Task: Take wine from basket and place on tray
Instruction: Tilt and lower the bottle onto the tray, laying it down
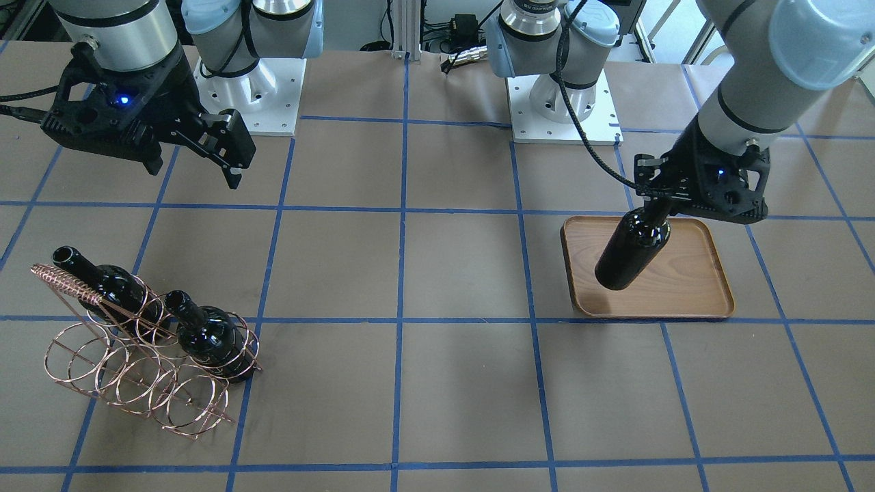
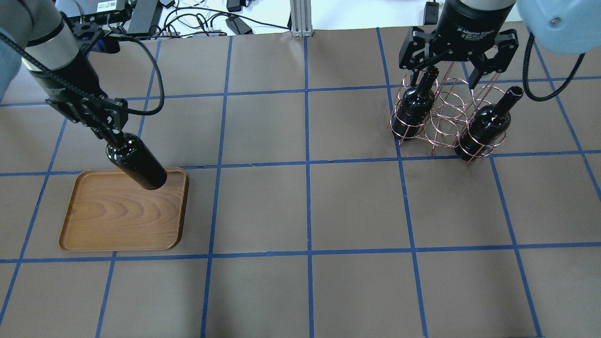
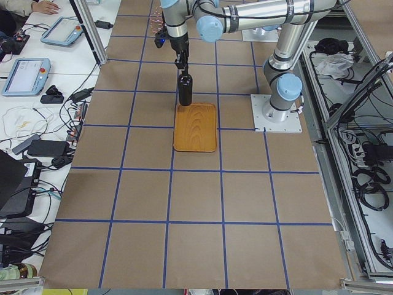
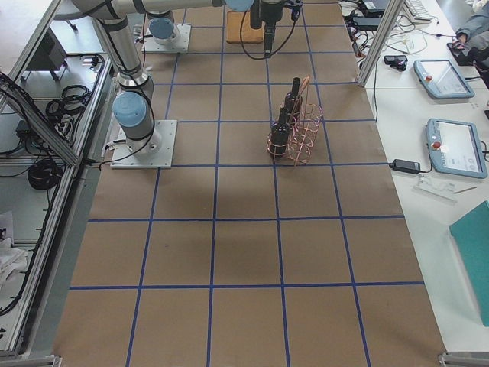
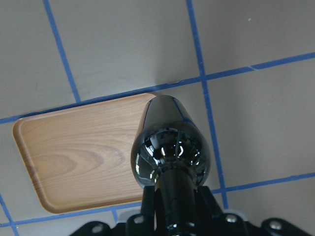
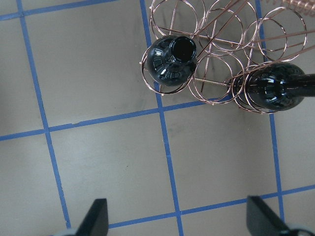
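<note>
— Far left: shows the left hand (image 2: 107,126) clenched on the neck of the wine (image 2: 137,167), hung upright over the far corner of the tray (image 2: 108,220), on the side toward the table's middle. Not touching down yet.

— Worth worrying about?

— Yes. Sits close to the raised rim. Could land half on it and topple onto the table (image 2: 305,211) once let go. Might also slip sooner, being glossy glass gripped only by a narrow neck.

— And further right?

— Finds the right hand (image 2: 446,75) spread wide, grasping nothing, poised above the basket (image 2: 443,126), with a second bottle (image 2: 413,105) and a third bottle (image 2: 486,124) standing in the rings. Could clip a neck or snag the wire if lowered off-centre, dragging the whole rack along.
</note>
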`<control>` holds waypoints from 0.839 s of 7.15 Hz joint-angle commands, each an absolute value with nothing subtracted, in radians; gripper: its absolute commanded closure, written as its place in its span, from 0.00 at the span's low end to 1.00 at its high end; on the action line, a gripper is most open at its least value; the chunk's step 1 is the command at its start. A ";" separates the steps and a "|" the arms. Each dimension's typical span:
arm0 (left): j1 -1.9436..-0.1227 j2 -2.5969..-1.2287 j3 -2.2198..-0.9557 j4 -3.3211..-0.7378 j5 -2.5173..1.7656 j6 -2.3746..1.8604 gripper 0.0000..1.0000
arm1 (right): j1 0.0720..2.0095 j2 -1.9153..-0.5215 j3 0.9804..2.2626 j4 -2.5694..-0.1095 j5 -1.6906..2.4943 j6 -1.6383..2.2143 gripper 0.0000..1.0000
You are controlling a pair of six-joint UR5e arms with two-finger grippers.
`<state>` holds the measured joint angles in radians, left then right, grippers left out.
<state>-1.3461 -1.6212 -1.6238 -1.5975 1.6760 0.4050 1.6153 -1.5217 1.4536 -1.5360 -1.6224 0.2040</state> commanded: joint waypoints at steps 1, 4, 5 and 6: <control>-1.246 -1.600 -1.692 -1.554 1.684 0.475 1.00 | 1.615 -1.522 1.454 -1.536 -1.621 0.204 0.00; -1.166 -1.620 -1.709 -1.530 1.683 0.543 1.00 | 1.615 -1.522 1.454 -1.537 -1.621 0.204 0.00; -1.163 -1.624 -1.710 -1.528 1.681 0.546 1.00 | 1.615 -1.522 1.454 -1.537 -1.621 0.204 0.00; -1.160 -1.628 -1.712 -1.526 1.681 0.548 1.00 | 1.615 -1.522 1.454 -1.537 -1.621 0.204 0.00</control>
<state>-1.1664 -1.6226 -1.7095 -1.5305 1.6815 0.5404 1.6153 -1.5217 1.4542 -1.5370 -1.6214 0.2040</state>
